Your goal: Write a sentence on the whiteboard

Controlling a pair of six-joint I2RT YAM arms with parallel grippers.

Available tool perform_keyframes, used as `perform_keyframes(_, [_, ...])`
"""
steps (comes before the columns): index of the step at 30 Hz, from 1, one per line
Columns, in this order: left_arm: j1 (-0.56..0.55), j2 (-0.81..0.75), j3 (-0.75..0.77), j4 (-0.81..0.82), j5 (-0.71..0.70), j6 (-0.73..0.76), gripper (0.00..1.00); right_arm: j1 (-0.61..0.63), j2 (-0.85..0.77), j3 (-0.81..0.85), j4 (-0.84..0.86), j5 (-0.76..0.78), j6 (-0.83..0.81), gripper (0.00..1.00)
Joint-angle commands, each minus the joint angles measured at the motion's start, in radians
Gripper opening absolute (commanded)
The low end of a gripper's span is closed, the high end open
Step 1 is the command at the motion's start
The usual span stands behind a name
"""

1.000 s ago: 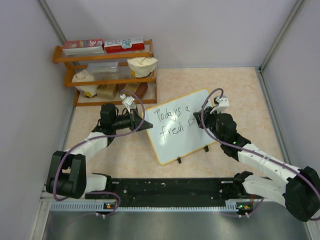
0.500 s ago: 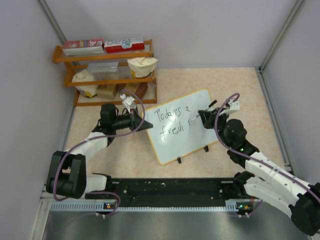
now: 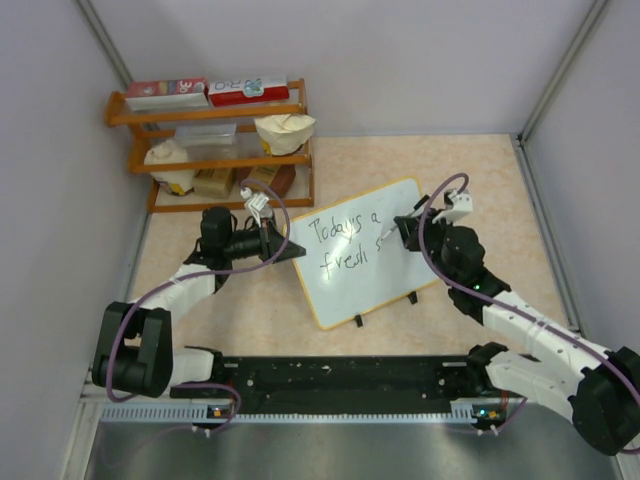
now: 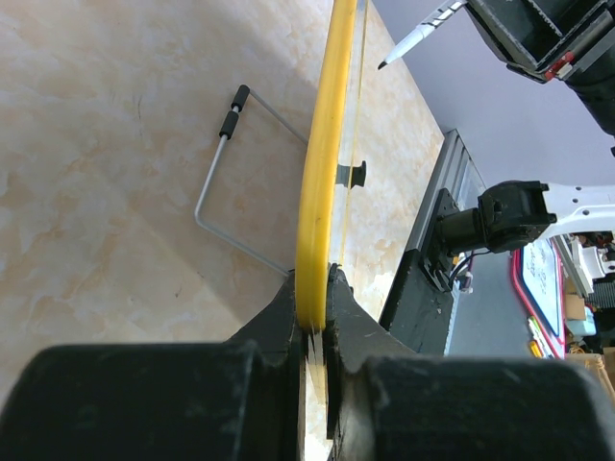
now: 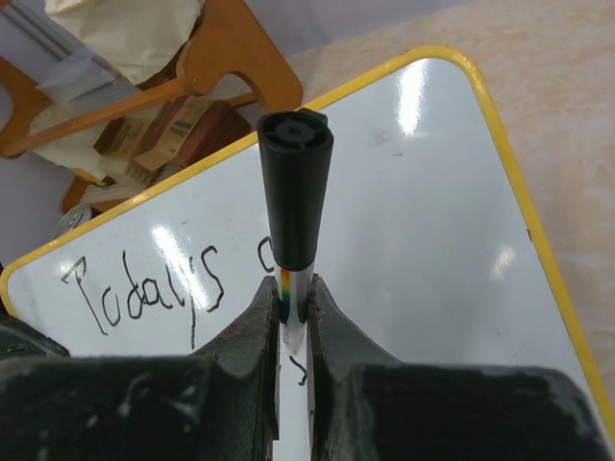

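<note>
The whiteboard (image 3: 365, 270), white with a yellow frame, stands tilted on the table. My left gripper (image 3: 296, 252) is shut on its left edge; in the left wrist view the yellow frame (image 4: 322, 163) runs up from between the left gripper's (image 4: 312, 303) fingers. The sentence (image 3: 345, 240) reads "Today's a fresh s" in black, and part of this sentence (image 5: 144, 288) shows in the right wrist view. My right gripper (image 3: 405, 232) is shut on a black-capped marker (image 5: 296, 192). The marker's tip (image 4: 384, 63) hovers very close to the board's face, beside the last "s".
A wooden shelf (image 3: 215, 140) with boxes and bags stands at the back left, just behind my left arm. A wire stand (image 4: 226, 182) props the board from behind. A black rail (image 3: 340, 380) runs along the near edge. Walls close in on both sides.
My right wrist swung out to the right and came partly back, the marker tip staying near the "s" after "fresh". The left arm and the board have not moved.
</note>
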Motion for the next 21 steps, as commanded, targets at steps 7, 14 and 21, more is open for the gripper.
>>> perform_keyframes(7, [-0.010, 0.014, -0.024, -0.053, -0.076, 0.162, 0.00, -0.010, 0.053, 0.075, 0.038, -0.023, -0.007, 0.00])
perform_keyframes(14, [-0.010, 0.014, -0.025, -0.050, -0.076, 0.162, 0.00, -0.010, 0.085, 0.064, 0.039, -0.014, -0.005, 0.00])
perform_keyframes(21, [-0.010, 0.017, -0.027, -0.050, -0.076, 0.162, 0.00, -0.010, 0.102, 0.067, 0.021, 0.020, -0.019, 0.00])
